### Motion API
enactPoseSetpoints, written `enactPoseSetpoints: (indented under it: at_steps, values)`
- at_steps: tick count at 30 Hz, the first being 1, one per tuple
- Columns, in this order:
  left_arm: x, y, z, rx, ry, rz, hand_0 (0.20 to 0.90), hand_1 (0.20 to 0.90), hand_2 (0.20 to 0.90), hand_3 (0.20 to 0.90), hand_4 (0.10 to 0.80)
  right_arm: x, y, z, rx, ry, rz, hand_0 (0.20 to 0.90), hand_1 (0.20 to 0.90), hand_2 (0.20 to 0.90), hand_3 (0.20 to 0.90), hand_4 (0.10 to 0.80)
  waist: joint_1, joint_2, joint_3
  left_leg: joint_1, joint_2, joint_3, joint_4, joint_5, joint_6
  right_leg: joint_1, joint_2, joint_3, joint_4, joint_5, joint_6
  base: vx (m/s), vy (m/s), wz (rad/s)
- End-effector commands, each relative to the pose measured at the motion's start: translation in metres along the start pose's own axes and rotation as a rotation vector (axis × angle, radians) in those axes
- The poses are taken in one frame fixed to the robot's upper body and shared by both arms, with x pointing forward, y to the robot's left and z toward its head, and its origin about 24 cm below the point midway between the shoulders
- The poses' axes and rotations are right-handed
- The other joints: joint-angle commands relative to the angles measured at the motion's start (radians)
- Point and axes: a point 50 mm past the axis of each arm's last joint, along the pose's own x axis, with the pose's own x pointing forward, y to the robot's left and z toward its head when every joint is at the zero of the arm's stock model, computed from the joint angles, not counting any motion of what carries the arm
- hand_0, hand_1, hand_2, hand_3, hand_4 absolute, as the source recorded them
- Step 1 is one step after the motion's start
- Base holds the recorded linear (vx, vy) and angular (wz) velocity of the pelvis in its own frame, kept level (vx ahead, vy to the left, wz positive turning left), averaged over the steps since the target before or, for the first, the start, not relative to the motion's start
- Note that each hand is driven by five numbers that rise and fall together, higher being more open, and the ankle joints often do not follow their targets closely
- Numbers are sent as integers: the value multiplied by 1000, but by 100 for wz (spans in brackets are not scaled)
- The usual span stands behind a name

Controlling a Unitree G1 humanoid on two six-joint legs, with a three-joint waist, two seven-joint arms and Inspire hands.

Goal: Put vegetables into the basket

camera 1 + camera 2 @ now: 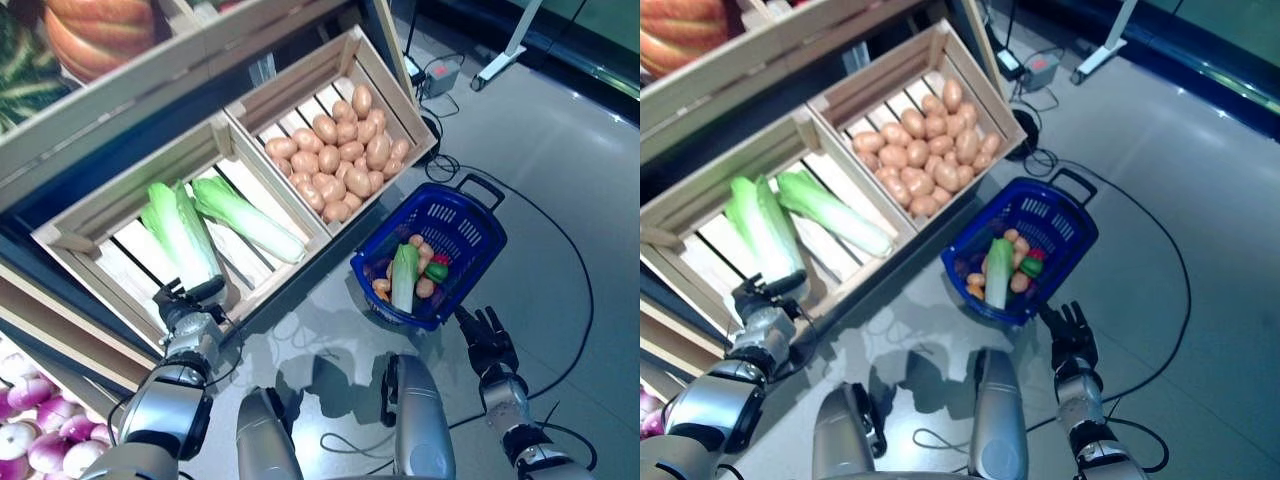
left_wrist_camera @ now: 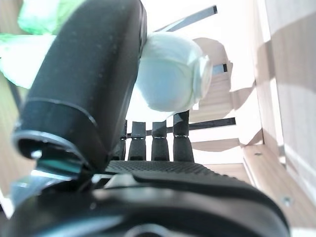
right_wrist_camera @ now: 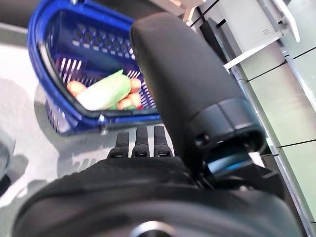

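Observation:
The blue basket point(image 1: 455, 215) stands on the grey floor in front of the wooden stand. In it lie a long green-and-white cabbage point(image 1: 404, 278), small potatoes point(image 1: 424, 288) and a red and green vegetable point(image 1: 437, 268). My right hand point(image 1: 487, 340) is open, just off the basket's near rim; the right wrist view shows its straight fingers point(image 3: 140, 143) before the basket point(image 3: 54, 64). My left hand point(image 1: 190, 310) is closed at the front edge of the left crate point(image 1: 70, 240), around a long cabbage point(image 1: 180, 235). Its white base point(image 2: 170, 79) shows past the thumb point(image 2: 94, 74).
The slanted wooden stand point(image 1: 120, 90) takes up the left and top of the eye views, with a second crate point(image 1: 385, 65) beside the first. A small grey box point(image 1: 440, 75) and a white frame leg point(image 1: 505, 55) stand on the floor behind the basket.

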Motion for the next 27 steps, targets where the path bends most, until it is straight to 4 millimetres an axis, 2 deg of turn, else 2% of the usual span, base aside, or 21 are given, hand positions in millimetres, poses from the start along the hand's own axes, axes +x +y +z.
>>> enactPoseSetpoints:
  at_steps: [1, 5, 7, 11, 14, 18, 21, 22, 27]
  values:
    - [-4, -9, 38, -15, -256, -65, 300, 300, 300, 300, 400, 1, 14, 11, 63, -114, 61, 900, 900, 900, 900, 800, 26, 9, -60, 82, 0, 14, -192, 121, 64, 152, -59, -10, -201, 123, -9, 9, -35, 1]
    - [-15, -18, 16, -26, -227, -119, 300, 300, 300, 300, 400, -5, 18, 1, 37, -101, 70, 900, 900, 900, 900, 800, 45, 16, -92, 162, -18, 23, -288, 156, 62, 251, -51, -44, -299, 151, -9, 35, -31, 6]
    - [-29, -29, -2, -16, -222, -168, 300, 300, 300, 300, 400, -11, 25, -7, 23, -84, 102, 900, 900, 900, 900, 800, 62, 17, -119, 242, -42, 30, -390, 197, 59, 341, -43, -79, -407, 190, -1, 70, -50, 13]
    - [-43, -35, -16, -64, -214, -224, 300, 300, 300, 300, 400, -16, 38, -14, 0, -63, 153, 900, 900, 900, 900, 800, 79, 17, -146, 342, -74, 48, -527, 260, 47, 449, -18, -116, -562, 246, 9, 57, -28, 15]
    - [-53, -36, -19, -90, -251, -265, 300, 300, 300, 300, 400, -19, 50, -15, -1, -52, 206, 900, 900, 900, 900, 800, 94, 18, -166, 411, -97, 55, -640, 308, 38, 536, 9, -140, -703, 294, 21, 64, -30, 0]
    - [-73, -39, -9, -26, -422, -360, 300, 300, 300, 300, 400, -29, 73, -15, 43, -46, 379, 900, 900, 900, 900, 800, 114, 16, -192, 475, -122, 56, -783, 378, 28, 615, 37, -161, -855, 365, 34, 46, -33, 4]
    - [-83, -38, 3, 3, -501, -446, 300, 300, 300, 300, 400, -34, 84, -12, 70, -34, 491, 900, 900, 900, 900, 800, 124, 13, -204, 508, -135, 55, -855, 404, 25, 652, 48, -168, -929, 400, 43, 48, -36, 11]
    - [-88, -38, 9, 25, -549, -507, 300, 300, 300, 300, 400, -37, 90, -9, 70, -34, 584, 900, 900, 900, 900, 800, 131, 12, -209, 529, -139, 55, -895, 416, 24, 673, 53, -177, -962, 416, 48, 55, -42, 10]
    - [-108, -46, 26, 52, -640, -684, 300, 300, 300, 300, 400, -37, 105, 6, -134, -51, 714, 900, 900, 900, 900, 800, 156, 1, -231, 575, -151, 50, -986, 435, 21, 717, 62, -202, -1055, 463, 62, 54, -50, 9]
